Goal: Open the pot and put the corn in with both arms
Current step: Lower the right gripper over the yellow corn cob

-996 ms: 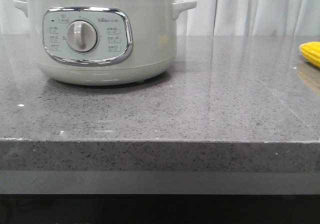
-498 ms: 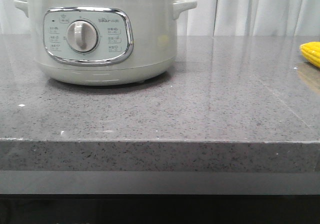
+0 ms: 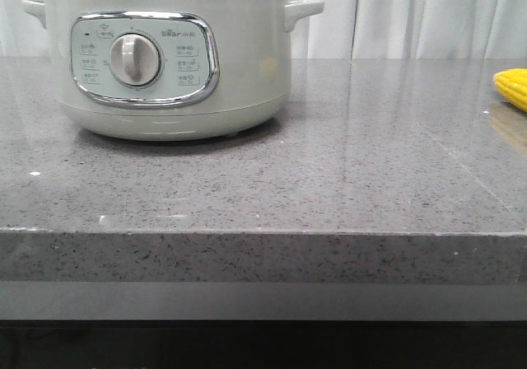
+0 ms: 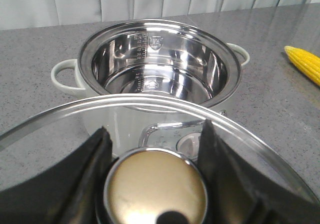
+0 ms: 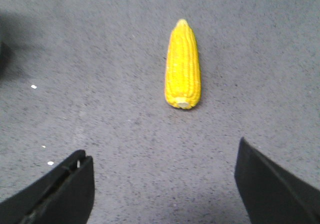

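The pale cream pot stands at the back left of the grey counter, its dial panel facing me. In the left wrist view the pot is open, showing an empty shiny steel inner bowl. My left gripper is shut on the brass-coloured knob of the glass lid and holds it off the pot, on the panel side. The yellow corn lies at the counter's right edge. My right gripper is open and empty above the counter, with the corn lying ahead of its fingertips. Neither gripper shows in the front view.
The grey speckled counter has a thick front edge. White curtains hang behind it. The corn also shows in the left wrist view, to the right of the pot.
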Controlling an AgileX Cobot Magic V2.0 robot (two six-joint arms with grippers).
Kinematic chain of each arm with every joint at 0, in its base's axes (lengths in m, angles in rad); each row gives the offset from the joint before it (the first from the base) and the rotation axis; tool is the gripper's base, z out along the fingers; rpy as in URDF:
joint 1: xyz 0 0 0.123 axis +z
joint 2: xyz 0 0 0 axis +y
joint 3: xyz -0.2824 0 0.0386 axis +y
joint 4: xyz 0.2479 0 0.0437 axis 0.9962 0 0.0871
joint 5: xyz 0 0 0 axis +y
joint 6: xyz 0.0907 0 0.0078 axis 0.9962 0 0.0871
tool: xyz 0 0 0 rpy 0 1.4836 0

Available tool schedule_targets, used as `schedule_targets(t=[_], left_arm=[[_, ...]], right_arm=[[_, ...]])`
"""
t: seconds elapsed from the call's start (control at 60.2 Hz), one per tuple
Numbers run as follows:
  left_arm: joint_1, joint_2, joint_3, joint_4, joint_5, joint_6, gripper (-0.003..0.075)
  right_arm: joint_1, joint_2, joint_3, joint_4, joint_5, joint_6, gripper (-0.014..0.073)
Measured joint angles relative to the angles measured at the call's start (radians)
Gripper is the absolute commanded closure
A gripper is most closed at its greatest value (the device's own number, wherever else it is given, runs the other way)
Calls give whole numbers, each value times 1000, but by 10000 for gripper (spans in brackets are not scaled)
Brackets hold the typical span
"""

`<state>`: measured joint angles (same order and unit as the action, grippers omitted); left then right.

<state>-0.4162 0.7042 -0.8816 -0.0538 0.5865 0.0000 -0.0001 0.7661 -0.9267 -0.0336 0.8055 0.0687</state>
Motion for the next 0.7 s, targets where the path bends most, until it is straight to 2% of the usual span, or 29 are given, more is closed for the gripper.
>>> schedule_targets(t=[0.166, 0.332, 0.531, 0.697], left_arm=[[0, 2, 0, 0, 0, 0, 534], [0, 2, 0, 0, 0, 0, 534], [0, 2, 0, 0, 0, 0, 534], [0, 2, 0, 0, 0, 0, 534]], right_arm=[[-17, 188, -150, -15, 86, 0, -1], [-81, 371, -279, 5, 147, 0, -1], [-163, 585, -409, 118, 224, -80, -1], [-170, 706, -472, 157, 214, -124, -1]])
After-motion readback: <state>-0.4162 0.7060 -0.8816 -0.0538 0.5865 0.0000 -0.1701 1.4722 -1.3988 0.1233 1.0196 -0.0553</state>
